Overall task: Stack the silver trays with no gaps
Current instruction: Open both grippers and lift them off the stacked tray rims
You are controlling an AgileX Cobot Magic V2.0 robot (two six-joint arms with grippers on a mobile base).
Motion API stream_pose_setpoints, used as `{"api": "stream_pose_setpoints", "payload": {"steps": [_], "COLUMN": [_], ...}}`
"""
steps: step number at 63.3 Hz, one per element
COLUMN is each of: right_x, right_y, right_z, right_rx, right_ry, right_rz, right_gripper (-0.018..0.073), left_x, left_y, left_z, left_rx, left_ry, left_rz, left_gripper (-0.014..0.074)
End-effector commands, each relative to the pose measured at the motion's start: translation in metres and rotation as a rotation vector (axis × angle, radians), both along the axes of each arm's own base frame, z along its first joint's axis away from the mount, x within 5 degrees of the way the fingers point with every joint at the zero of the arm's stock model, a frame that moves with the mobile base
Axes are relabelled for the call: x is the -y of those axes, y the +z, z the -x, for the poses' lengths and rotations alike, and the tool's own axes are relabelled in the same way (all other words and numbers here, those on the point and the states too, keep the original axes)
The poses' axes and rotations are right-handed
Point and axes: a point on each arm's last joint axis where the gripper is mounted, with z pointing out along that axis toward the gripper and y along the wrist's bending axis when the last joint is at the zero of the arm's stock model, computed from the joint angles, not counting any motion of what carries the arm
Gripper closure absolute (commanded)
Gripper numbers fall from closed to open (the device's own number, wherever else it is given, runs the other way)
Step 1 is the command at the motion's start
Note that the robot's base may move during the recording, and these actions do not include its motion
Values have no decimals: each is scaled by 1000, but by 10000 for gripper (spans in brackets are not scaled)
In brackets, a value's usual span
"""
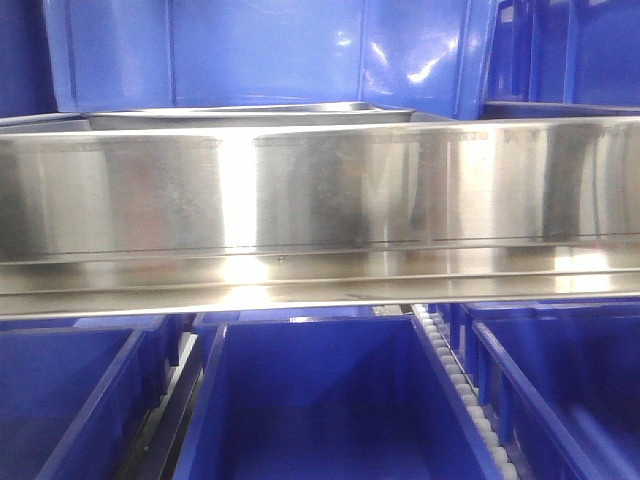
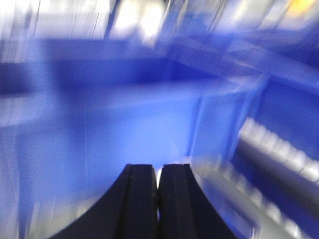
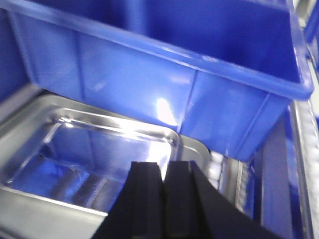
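- While the left wrist view is smeared by motion blur, the left gripper (image 2: 158,199) shows its two black fingers pressed together, only a hairline between them, nothing held.
- Right gripper (image 3: 163,199): fingers likewise near-closed, a narrow slit between, nothing visibly in them. It hangs just over the near rim of a silver tray (image 3: 89,159).
- That tray appears to sit nested inside a second, larger-looking silver tray (image 3: 207,154), whose rim and corner show to the right of it. Whether the inner one is seated flush all round, cannot tell; the near side is cut off by the fingers.
- Front view: only a thin tray rim (image 1: 250,117) shows above the long steel rail (image 1: 320,190), which hides the rest.
- Step, as a judgement: stack looks formed or nearly so; what remains is checking the seat and pressing out any gap. Neither arm has a grip on a tray.
- Next move calls for closed fingertips set down on the inner tray's rim or base, pressed evenly so it settles square, not tilted.
- Around: a blue bin (image 3: 174,64) overhangs the trays' far side, crowding any approach from above there. More blue bins (image 1: 330,400) below the rail in the front view, with a white roller track (image 1: 455,385) between them.
- Risk: mirror-slick steel may let fingertips skid.
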Motion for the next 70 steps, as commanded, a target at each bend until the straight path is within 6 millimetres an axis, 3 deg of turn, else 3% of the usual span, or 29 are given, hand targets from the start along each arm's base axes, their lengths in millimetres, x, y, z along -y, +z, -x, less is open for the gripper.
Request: {"api": "stream_pose_setpoints", "payload": {"steps": [1,10,18,70], "right_x": [5,9,12,12], "right_y": [-11,-37,-52,-51], "right_z": [9,20,23,22], "right_rx": [57,68,30,34], "right_ry": [44,92,87,89], "right_rz": [-9,-9,20,17], "right_gripper": [638,638,638,638], "left_x": [12,28,28,28], "left_y": [-10,-35,-41,-41], "left_z": [8,17,18,18], "left_rx": [119,103,74,74], "left_ry": [-104,-205,-199,-199], "left_rz": [-20,-36,-56,-56], "left_gripper": [606,606,606,606]}}
